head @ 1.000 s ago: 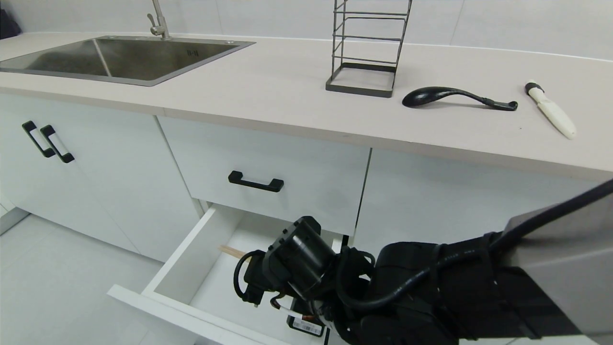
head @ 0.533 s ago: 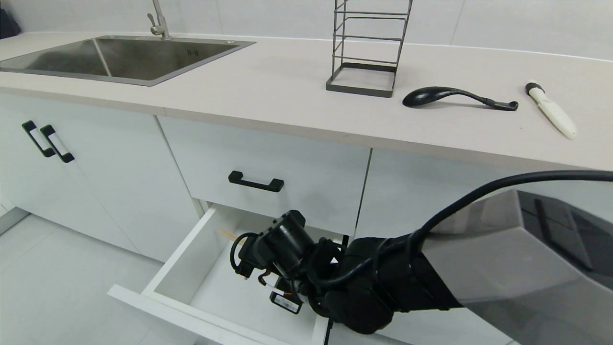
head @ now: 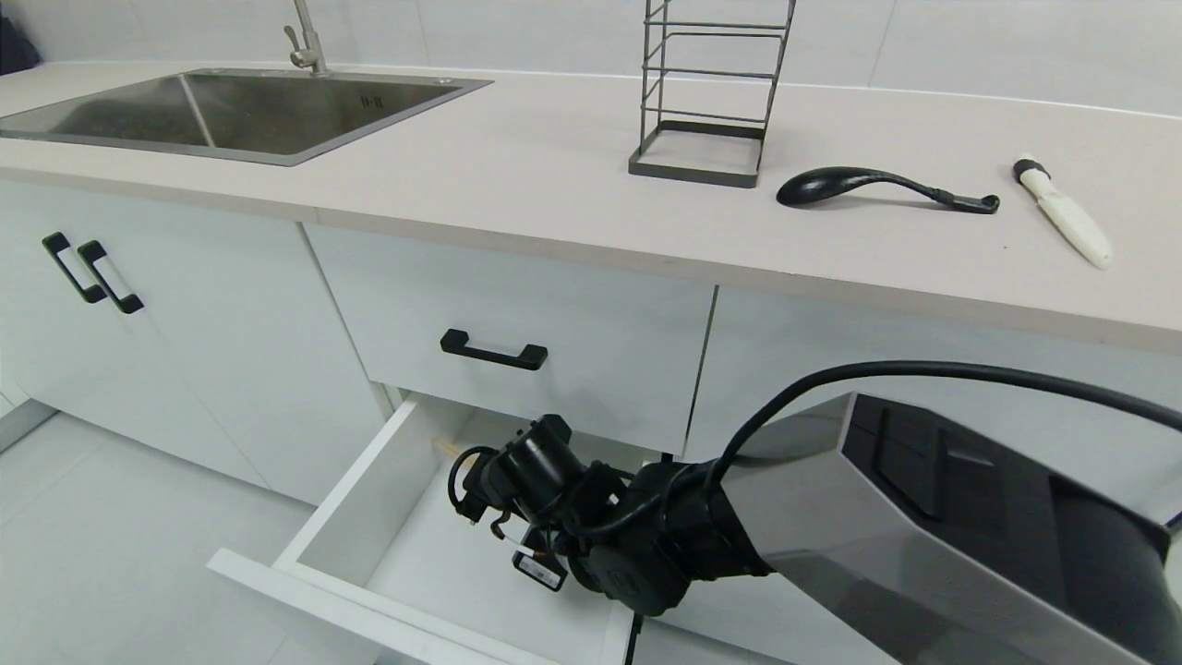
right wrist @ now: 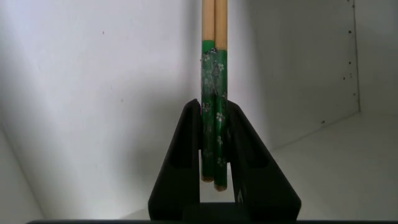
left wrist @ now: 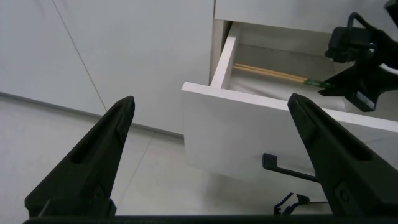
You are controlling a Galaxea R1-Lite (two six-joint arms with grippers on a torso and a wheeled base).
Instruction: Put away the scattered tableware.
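Chopsticks (right wrist: 214, 74): two, side by side, wooden with green patterned ends, inside the pulled-out drawer (head: 355, 503); their bare tips point at its back left corner
Right pincer (right wrist: 214, 134): clenched on the chopsticks at the green ends, one finger on each side
Right arm: comes in low from the right and slants down over the drawer's right side, wrist well inside the box (whether the chopsticks touch the drawer floor cannot be told)
Left pincer (left wrist: 211, 102): released, its two fingers spread wide, grasping nothing
Left arm: held low outside the drawer, off its front left corner, over the floor, facing the drawer front
Spoon (head: 817, 185): one, black, lying on the surface (head: 517, 175) to the right of the rack (head: 693, 171)
White tool (head: 1062, 214): one, with a black cap, on the surface right of the spoon and apart from it
Rack: one, dark wire, upright near the back wall
Drawers: two, the upper one shut with a black handle (head: 492, 351), the lower one open
Sink (head: 231, 111): one, steel, set in the surface at far left, with one tap (head: 305, 37) behind it
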